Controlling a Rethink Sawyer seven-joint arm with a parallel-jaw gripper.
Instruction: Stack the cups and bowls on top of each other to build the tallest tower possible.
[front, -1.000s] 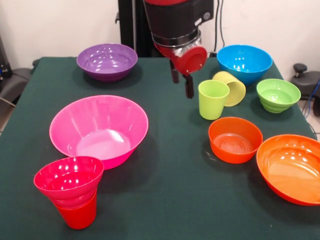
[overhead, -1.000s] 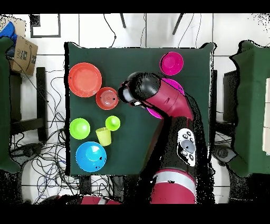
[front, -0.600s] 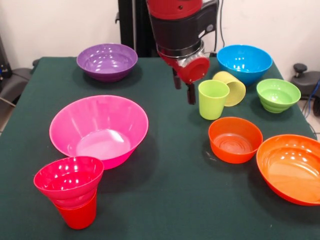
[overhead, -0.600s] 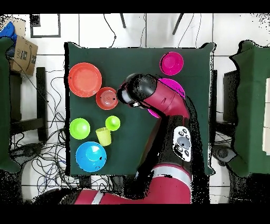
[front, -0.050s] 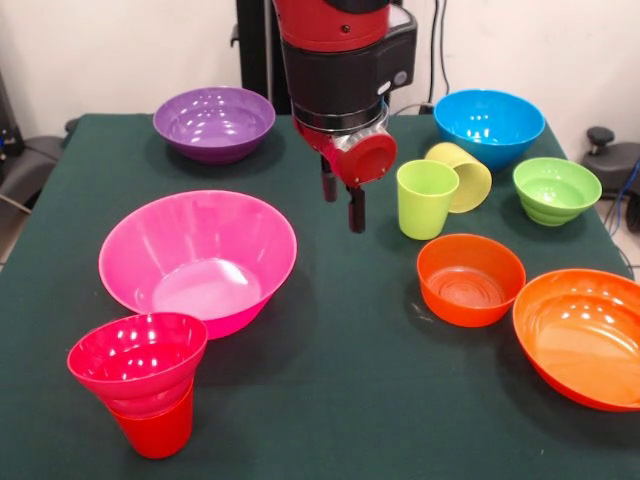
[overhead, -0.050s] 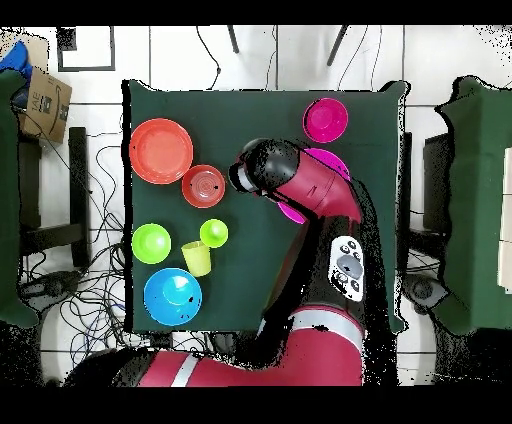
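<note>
My gripper (front, -0.050s: 342, 211) hangs open and empty above the cloth, between the large pink bowl (front, -0.050s: 197, 259) and the upright lime green cup (front, -0.050s: 425, 198). A pale yellow cup (front, -0.050s: 463, 176) lies on its side behind the green one, leaning against it. At the front left a small magenta bowl (front, -0.050s: 138, 358) sits on a red cup (front, -0.050s: 155, 431), forming a short tower. Also on the table are a purple bowl (front, -0.050s: 213, 122), a blue bowl (front, -0.050s: 489, 125), a ribbed green bowl (front, -0.050s: 556, 188), a small orange bowl (front, -0.050s: 470, 278) and a large orange bowl (front, -0.050s: 585, 335). In the overhead view the arm (overhead, -0.050s: 300, 185) hides the gripper and the purple bowl.
The table is covered with a dark green cloth (front, -0.050s: 340, 380). A cardboard box (overhead, -0.050s: 42, 100) stands beside the table, and cables (overhead, -0.050s: 95, 240) lie on the floor along one side.
My gripper has swung away from the lime green cup toward the large pink bowl and dropped slightly. None of the cups or bowls has moved.
</note>
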